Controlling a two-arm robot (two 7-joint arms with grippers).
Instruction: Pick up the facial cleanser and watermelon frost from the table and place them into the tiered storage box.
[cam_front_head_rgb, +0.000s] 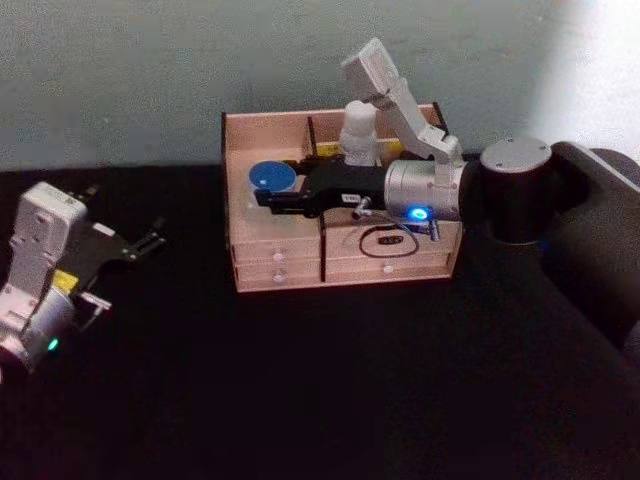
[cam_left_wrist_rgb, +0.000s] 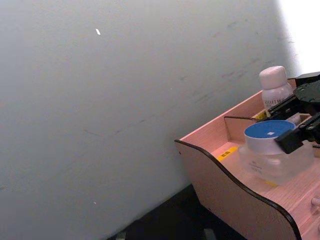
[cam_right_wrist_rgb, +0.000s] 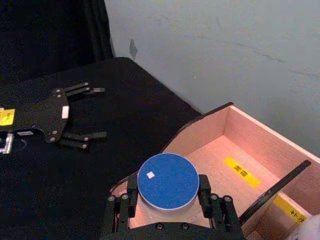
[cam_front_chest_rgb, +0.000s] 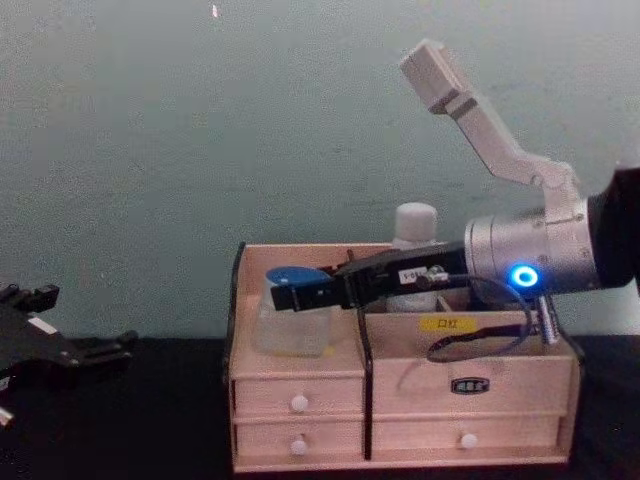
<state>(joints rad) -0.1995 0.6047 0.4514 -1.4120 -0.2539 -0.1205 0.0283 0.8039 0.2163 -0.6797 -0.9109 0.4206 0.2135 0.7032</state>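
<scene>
The tiered storage box (cam_front_head_rgb: 290, 268) stands at the back of the black table. A clear jar with a blue lid (cam_front_head_rgb: 271, 176) sits in its upper left compartment, and my right gripper (cam_front_head_rgb: 272, 192) is shut on it just under the lid (cam_right_wrist_rgb: 168, 180). The chest view shows the jar (cam_front_chest_rgb: 290, 320) and the gripper (cam_front_chest_rgb: 292, 292) reaching in from the right. A white bottle (cam_front_head_rgb: 359, 130) stands upright in the compartment behind. I cannot tell which one is the facial cleanser and which the watermelon frost. My left gripper (cam_front_head_rgb: 152, 238) rests open at the table's left, apart from the box.
A pale wall runs close behind the box (cam_left_wrist_rgb: 220, 185). Three drawers with white knobs (cam_front_chest_rgb: 298, 402) face me. A black cable loop (cam_front_chest_rgb: 470, 340) hangs from my right wrist over the box's right half. Bare black tabletop (cam_front_head_rgb: 330, 390) stretches in front.
</scene>
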